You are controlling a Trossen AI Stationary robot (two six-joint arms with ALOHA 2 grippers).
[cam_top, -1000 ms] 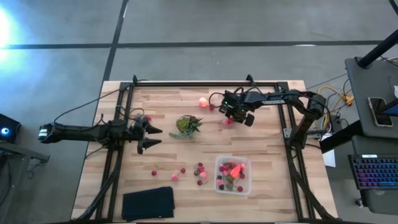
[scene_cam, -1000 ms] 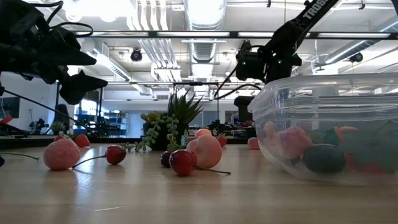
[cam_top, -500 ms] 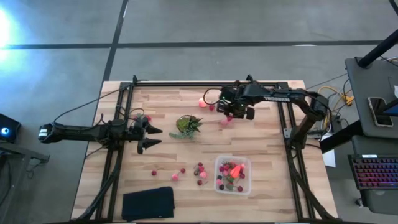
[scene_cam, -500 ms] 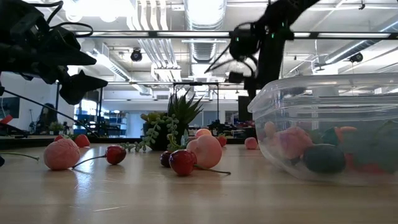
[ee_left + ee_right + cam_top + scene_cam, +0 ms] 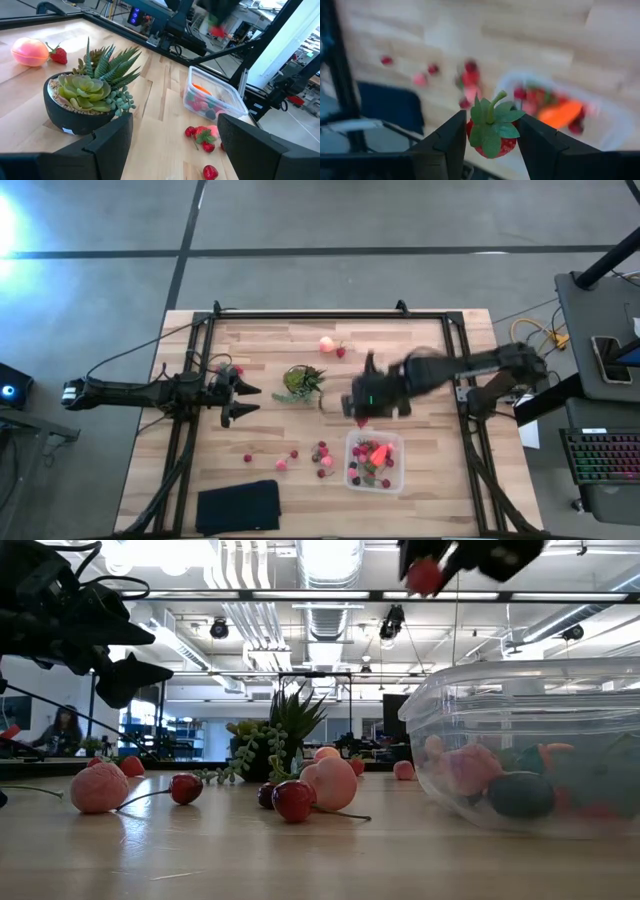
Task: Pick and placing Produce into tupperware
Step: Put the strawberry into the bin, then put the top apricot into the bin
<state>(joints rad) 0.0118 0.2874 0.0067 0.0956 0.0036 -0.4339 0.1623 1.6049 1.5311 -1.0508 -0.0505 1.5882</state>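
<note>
The right wrist view alone showed what the right gripper point(image 5: 492, 132) carried: a strawberry point(image 5: 491, 131) with green leaves, pinched between the two jaws. From above, that gripper point(image 5: 368, 402) was a blur over the worktop point(image 5: 420, 360), near the far edge of the tupperware point(image 5: 375, 461). The low view caught the gripper's dark jaws and a red spot high above the clear box point(image 5: 520, 740).

The left gripper point(image 5: 238, 399) hung at the left side of the worktop with its jaws spread and nothing between them. Its wrist view showed what the high view blurred: a succulent in a dark pot point(image 5: 87, 100), and beyond it a peach-pink round piece point(image 5: 29, 51) touching a strawberry point(image 5: 58, 55).

From above, about six small red and pink pieces point(image 5: 322, 452) lay loose left of the box, two more near the left arm. The box held several pieces, one orange-red point(image 5: 379, 450). One black pad point(image 5: 238, 506) lay at the near edge. No writing could be read.
</note>
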